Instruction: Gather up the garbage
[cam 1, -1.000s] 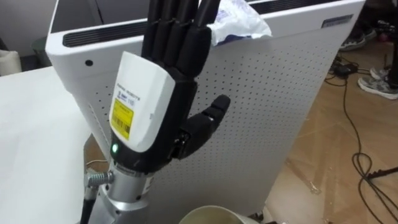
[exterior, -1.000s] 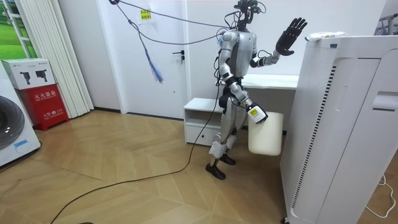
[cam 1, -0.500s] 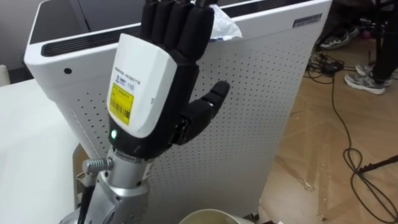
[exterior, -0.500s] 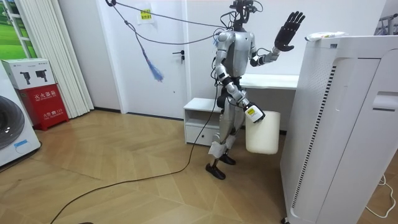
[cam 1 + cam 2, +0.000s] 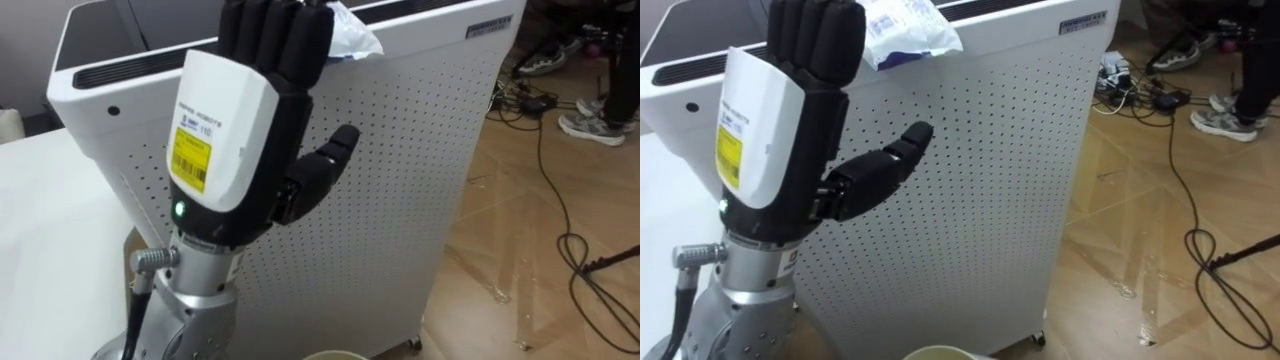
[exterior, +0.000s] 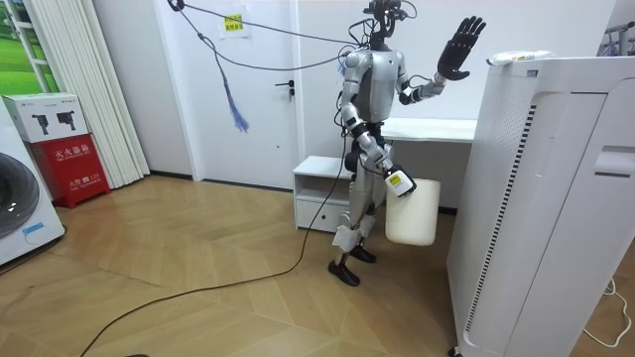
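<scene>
The open left hand (image 5: pixel 240 130) is up by the wrapper (image 5: pixel 352 38) on the white machine (image 5: pixel 420 150). The right hand (image 6: pixel 399 181) grips a bin (image 6: pixel 412 213).

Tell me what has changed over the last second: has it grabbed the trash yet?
Not yet. The white bin hanging at the right hand has swung a little toward the room view's left. The left hand stays raised and open beside the crumpled wrapper, which lies untouched on top of the white cabinet.
</scene>
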`<state>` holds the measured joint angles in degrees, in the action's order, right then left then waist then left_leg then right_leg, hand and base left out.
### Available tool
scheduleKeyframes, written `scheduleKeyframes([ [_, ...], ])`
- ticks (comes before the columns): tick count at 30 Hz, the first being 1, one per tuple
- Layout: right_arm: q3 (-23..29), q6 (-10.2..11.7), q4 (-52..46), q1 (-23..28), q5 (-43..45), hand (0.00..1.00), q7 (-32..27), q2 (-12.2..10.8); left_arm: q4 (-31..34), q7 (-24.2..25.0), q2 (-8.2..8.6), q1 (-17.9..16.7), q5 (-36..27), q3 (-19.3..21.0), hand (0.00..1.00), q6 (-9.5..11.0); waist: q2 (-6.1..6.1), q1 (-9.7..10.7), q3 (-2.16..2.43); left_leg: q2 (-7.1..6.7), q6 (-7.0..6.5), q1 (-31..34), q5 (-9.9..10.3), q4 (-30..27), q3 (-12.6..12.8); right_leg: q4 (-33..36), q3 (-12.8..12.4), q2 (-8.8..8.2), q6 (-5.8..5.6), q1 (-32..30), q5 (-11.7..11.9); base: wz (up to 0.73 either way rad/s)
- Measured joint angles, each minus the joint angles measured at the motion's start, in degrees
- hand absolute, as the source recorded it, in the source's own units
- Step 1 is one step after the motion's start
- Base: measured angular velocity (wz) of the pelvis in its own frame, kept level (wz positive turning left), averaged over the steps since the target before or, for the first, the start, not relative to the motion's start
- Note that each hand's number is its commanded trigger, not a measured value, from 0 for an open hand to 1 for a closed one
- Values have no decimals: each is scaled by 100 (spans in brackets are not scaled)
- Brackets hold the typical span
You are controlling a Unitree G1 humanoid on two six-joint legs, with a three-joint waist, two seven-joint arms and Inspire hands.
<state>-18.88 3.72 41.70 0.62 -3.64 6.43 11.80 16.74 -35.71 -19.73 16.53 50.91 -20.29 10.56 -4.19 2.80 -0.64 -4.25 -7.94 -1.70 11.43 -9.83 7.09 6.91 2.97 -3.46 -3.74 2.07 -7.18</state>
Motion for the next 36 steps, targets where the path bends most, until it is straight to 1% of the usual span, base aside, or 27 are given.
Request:
scheduleKeyframes([
  [3,-14,-17,-1,21,27,100,12,9,-34,0,-28,27,0,28,0,-29,-24,-19,0,7,2,-30,-1,0,60,0,-70,11,1,7,0,-11],
  [5,-14,-17,-1,40,81,100,22,19,-65,15,-145,29,-1,39,0,-59,-35,-4,1,10,3,-41,-1,4,65,0,-90,14,1,15,-1,-5],
  [6,-13,-17,-1,47,93,100,24,21,-67,30,-164,29,-1,39,0,-65,-35,-1,1,13,3,-42,-1,5,68,0,-93,17,2,14,-1,0],
  [11,-13,-17,-3,59,127,100,42,50,-96,188,-176,29,0,39,0,-199,-33,-4,0,30,5,-44,0,11,76,1,-102,17,17,14,9,0],
  [15,-12,-17,-3,59,146,100,48,55,-108,272,-197,29,0,38,0,-204,-32,9,-4,46,26,-44,0,11,76,2,-102,19,29,15,17,0],
  [17,4,-17,-26,75,182,100,36,56,-151,273,-232,42,3,39,0,-198,-41,32,-14,52,34,-46,-5,10,74,2,-90,22,38,15,23,0],
  [19,7,-17,-69,84,217,100,28,64,-332,309,-228,141,8,38,0,-188,-46,32,-25,57,38,-42,-8,9,75,18,-87,29,42,1,26,0],
  [21,7,-28,-221,115,252,100,28,97,-426,414,-228,210,6,38,0,-227,-58,45,-61,61,41,-36,-8,10,73,50,-90,60,43,-21,26,0],
  [24,7,-136,-545,165,315,100,69,180,-475,518,-229,269,4,38,0,-317,-93,74,-74,63,42,30,-7,10,73,102,-63,62,43,-112,26,0],
  [29,7,-250,-604,168,362,100,71,184,-696,558,-229,380,2,39,0,-458,-99,101,-69,65,42,32,-7,17,72,89,-57,63,44,-116,25,0],
  [31,7,-261,-607,168,363,100,70,192,-861,619,-229,428,4,38,0,-510,-100,115,-68,64,42,32,-7,14,73,90,-70,51,44,-116,25,0],
  [34,7,-274,-610,168,368,100,73,195,-1132,761,-230,542,8,36,0,-654,-99,141,-66,64,43,32,-8,12,75,89,-93,29,44,-118,25,0],
  [36,7,-302,-609,168,368,100,87,207,-1268,772,-231,599,1,36,0,-686,-100,160,-64,63,44,15,-9,11,76,90,-103,27,44,-103,25,0],
])
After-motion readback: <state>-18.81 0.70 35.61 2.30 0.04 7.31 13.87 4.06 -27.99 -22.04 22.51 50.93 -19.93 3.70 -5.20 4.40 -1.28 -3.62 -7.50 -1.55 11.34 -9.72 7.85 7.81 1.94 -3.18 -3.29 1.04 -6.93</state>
